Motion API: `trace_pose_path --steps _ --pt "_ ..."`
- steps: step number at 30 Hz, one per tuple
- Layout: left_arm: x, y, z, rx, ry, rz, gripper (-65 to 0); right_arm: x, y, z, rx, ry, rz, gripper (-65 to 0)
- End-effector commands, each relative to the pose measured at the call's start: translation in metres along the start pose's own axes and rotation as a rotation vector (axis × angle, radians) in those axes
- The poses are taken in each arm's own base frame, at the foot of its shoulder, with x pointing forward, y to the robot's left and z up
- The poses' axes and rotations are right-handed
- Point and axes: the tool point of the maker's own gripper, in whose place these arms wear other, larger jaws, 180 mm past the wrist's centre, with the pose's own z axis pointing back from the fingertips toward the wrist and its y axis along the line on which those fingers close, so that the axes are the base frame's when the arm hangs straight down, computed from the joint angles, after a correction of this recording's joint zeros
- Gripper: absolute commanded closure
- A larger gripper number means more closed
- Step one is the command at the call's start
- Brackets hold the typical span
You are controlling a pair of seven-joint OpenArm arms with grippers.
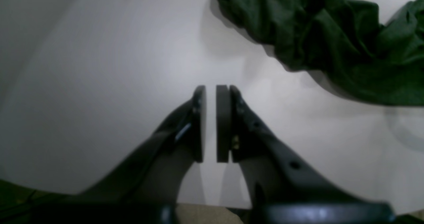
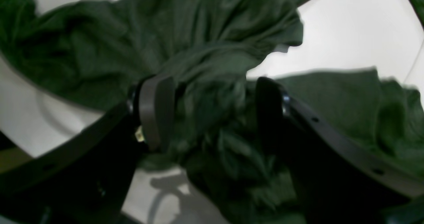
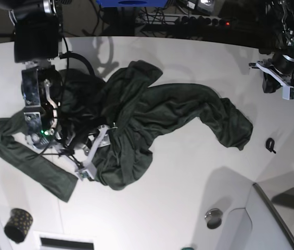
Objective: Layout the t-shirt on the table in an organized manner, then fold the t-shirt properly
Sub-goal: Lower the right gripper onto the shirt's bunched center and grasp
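Over crumpled t-shirt [image 2: 205, 51], right pincer [image 2: 212, 114] apart astride cloth, left pincer [image 1: 211, 124] nearly together.

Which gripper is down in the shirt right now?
The right gripper, jaws spread around bunched t-shirt fabric. The left gripper hangs over bare table, nearly closed, touching nothing.

surface [image 3: 188, 182]: white, smooth
t-shirt [image 3: 152, 114]: dark green, crumpled across the middle
cup [image 3: 17, 225]: black, gold-dotted, near left
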Motion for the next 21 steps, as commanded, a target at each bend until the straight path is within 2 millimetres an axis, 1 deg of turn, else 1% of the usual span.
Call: trace_pose_path --steps 1,2,3,6,8,12,13,14,16,17,18,19,21 --pt "0.015 0.004 0.004 0.006 -0.048 -0.017 -5.6 0.019 0.001 -0.002 0.012 -0.046 0.000 -36.2" --pt "0.015 0.004 0.004 0.006 -0.048 -0.015 -5.6 0.015 -0.001 -0.009 0.015 -0.031 -0.012 -36.2" --pt "0.015 0.004 0.004 0.004 -0.048 -0.016 -5.6 0.016 -0.004 -0.015 0.017 -0.025 -0.021 -36.2" --pt "0.013 0.003 0.003 0.004 -0.045 -0.012 -5.6 0.011 -0.009 -0.026 0.021 0.007 -0.042 -36.2" --pt "0.012 0.003 0.003 0.004 -0.044 -0.011 -5.6 0.007 -0.011 -0.031 0.023 0.028 -0.050 -36.2" --pt "0.012 0.003 0.003 0.004 -0.044 -0.011 -5.6 0.007 -0.012 -0.035 0.025 0.025 -0.059 -35.3" --pt "0.012 0.003 0.003 0.004 -0.044 -0.011 -5.6 0.007 -0.012 -0.035 0.025 0.023 -0.059 -31.5" --pt "0.013 0.003 0.003 0.004 -0.044 -0.010 -5.4 0.008 -0.012 -0.035 0.025 0.023 -0.059 -24.0" --pt "0.013 0.003 0.003 0.004 -0.044 -0.010 -5.4 0.007 -0.012 -0.035 0.025 0.028 -0.059 -6.5" --pt "0.013 0.003 0.003 0.004 -0.045 -0.010 -5.4 0.007 -0.012 -0.035 0.025 0.028 -0.059 0.0" --pt "0.014 0.003 0.002 0.004 -0.047 -0.010 -5.4 0.007 -0.012 -0.035 0.025 0.028 -0.059 0.0" --pt "0.014 0.003 0.002 0.004 -0.048 -0.010 -5.4 0.006 -0.012 -0.035 0.025 0.029 -0.059 -2.1" --pt "0.014 0.003 0.002 0.003 -0.048 -0.010 -5.4 0.006 -0.012 -0.035 0.025 0.029 -0.060 0.0"
